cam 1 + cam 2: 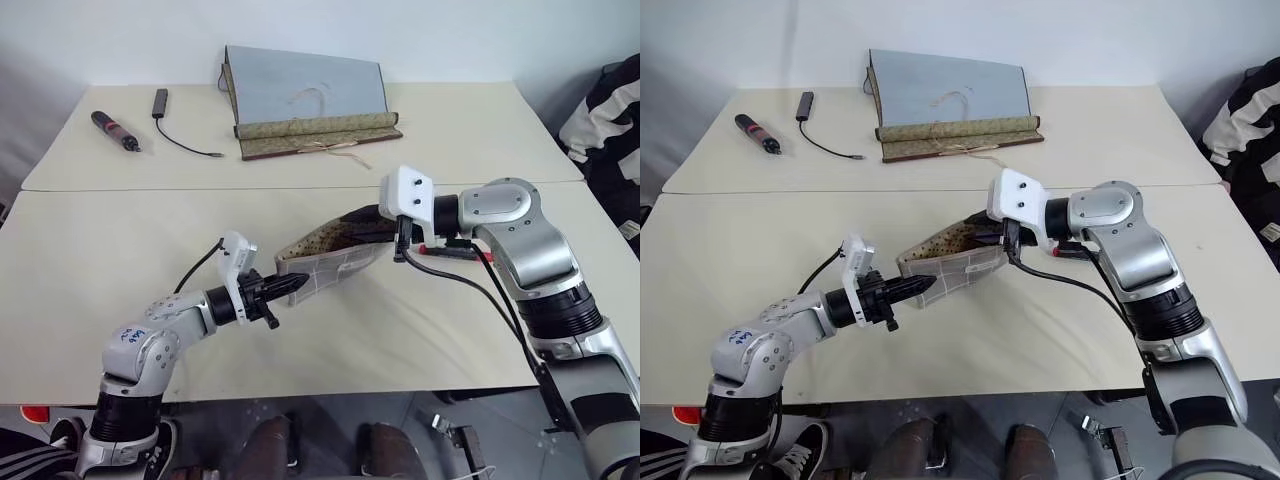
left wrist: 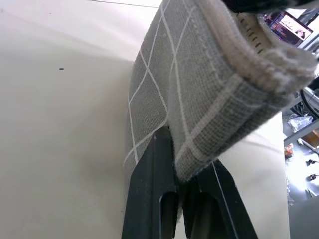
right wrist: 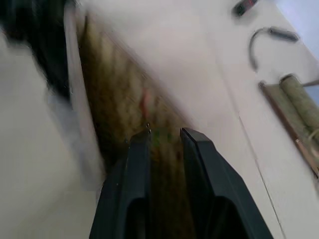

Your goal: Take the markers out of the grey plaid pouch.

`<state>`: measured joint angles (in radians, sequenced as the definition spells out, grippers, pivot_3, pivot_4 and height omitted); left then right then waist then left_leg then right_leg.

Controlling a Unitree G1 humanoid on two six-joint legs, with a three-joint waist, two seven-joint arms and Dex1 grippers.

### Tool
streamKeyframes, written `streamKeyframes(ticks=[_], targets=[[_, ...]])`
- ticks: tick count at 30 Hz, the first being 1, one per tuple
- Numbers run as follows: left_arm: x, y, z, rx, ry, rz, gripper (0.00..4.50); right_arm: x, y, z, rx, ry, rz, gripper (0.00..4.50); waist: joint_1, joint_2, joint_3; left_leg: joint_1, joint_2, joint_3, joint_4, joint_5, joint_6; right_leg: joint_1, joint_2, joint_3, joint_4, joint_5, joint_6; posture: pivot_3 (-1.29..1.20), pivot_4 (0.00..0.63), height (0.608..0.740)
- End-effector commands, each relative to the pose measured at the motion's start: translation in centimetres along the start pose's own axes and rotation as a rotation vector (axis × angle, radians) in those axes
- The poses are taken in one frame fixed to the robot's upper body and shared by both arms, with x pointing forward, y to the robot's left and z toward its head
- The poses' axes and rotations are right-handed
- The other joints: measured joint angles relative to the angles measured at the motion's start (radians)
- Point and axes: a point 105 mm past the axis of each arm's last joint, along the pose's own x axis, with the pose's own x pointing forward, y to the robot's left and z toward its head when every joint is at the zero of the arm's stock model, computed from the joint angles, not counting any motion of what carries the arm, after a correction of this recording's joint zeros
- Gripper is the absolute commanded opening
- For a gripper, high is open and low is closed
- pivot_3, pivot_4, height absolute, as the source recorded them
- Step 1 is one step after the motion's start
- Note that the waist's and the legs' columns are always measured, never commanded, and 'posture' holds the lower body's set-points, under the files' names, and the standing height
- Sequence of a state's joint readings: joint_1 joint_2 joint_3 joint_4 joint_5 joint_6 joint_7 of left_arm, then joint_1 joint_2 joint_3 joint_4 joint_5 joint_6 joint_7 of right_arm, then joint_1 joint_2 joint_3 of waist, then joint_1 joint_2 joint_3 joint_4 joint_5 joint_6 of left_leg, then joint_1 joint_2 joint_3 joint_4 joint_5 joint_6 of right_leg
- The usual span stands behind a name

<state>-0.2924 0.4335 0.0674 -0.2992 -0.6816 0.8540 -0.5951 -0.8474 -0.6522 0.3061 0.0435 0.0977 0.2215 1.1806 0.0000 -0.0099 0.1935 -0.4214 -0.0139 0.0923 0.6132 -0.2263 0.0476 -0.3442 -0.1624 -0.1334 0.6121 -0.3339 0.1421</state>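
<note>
the left gripper (image 1: 296, 284) is pinching the grey plaid pouch (image 1: 335, 262) while the right gripper (image 3: 164, 135), jaws slightly spread, should be closing squarely on the pouch's mouth.

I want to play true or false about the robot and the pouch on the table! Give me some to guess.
1. The left gripper is pinching the pouch. True.
2. The pouch is closed. False: its mouth gapes and the dotted lining shows.
3. The right gripper points into the pouch. True: its two fingers sit at the open mouth with a gap between them.
4. The scroll mat lies right beside the pouch. False: it lies at the far side of the table.
5. A black pen-like tool lies at the far left of the table. True.
</note>
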Motion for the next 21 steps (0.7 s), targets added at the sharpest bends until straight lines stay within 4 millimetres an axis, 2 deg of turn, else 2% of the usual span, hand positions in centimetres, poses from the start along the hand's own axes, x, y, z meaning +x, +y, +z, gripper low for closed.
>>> streamKeyframes(ticks=[1,4,8,14,17,19,20,21], targets=[[0.1,-0.6,0.5,0.015,-0.025,-0.018,0.00,-0.1,0.1,-0.2,-0.080,0.055,0.032,0.97,-0.001,0.000,0.000,0.000,0.000,0.000,0.000,0.000,0.000,0.000,0.000,0.000,0.000,0.000,0.000,0.00,0.150,0.740],[0.1,-0.6,0.5,0.007,-0.022,-0.024,0.00,0.3,-0.1,-0.5,-0.129,0.106,0.051,0.97,-0.002,0.000,0.000,0.000,0.000,0.000,0.000,0.000,0.001,0.000,0.000,0.000,0.000,0.000,0.000,0.00,0.150,0.740],[0.3,-0.6,0.2,-0.015,-0.011,-0.032,0.00,2.7,1.2,-0.5,-0.218,0.169,0.151,0.97,-0.005,0.000,0.000,0.001,0.000,0.000,0.000,-0.001,-0.002,0.000,0.000,0.001,0.000,0.000,0.000,0.00,0.150,0.740],[-0.2,-0.9,0.0,-0.110,0.001,-0.075,0.00,4.8,1.1,-0.1,-0.212,0.187,0.167,0.97,-0.005,0.000,0.000,0.001,0.001,0.000,0.000,0.000,-0.001,0.000,0.001,0.001,0.002,0.000,0.000,0.00,0.150,0.740],[-0.6,-0.9,-0.3,-0.171,0.007,-0.089,0.00,5.7,1.4,0.5,-0.236,0.183,0.188,1.81,-0.005,0.000,0.000,0.001,0.001,0.000,0.000,0.000,-0.001,0.000,0.001,0.001,0.002,0.000,0.000,0.00,0.150,0.740],[-0.8,-0.7,-0.4,-0.192,0.009,-0.089,0.00,6.1,1.4,0.7,-0.278,0.183,0.185,2.55,-0.005,0.000,0.000,0.001,0.001,0.000,0.000,0.000,-0.001,0.000,0.001,0.001,0.002,0.000,0.000,0.00,0.150,0.740],[-0.8,-0.7,-0.4,-0.194,0.009,-0.087,0.00,6.2,1.4,0.7,-0.288,0.184,0.185,2.79,-0.005,0.000,0.000,0.001,0.001,0.000,0.000,0.000,-0.002,0.000,0.001,0.001,0.002,0.000,0.000,0.00,0.150,0.740],[-0.9,-0.7,-0.4,-0.196,0.009,-0.086,0.00,6.3,1.5,0.7,-0.293,0.184,0.187,2.79,-0.005,0.000,0.000,0.001,0.001,0.000,0.000,0.000,-0.002,0.000,0.001,0.001,0.002,0.000,0.000,0.00,0.150,0.740]])
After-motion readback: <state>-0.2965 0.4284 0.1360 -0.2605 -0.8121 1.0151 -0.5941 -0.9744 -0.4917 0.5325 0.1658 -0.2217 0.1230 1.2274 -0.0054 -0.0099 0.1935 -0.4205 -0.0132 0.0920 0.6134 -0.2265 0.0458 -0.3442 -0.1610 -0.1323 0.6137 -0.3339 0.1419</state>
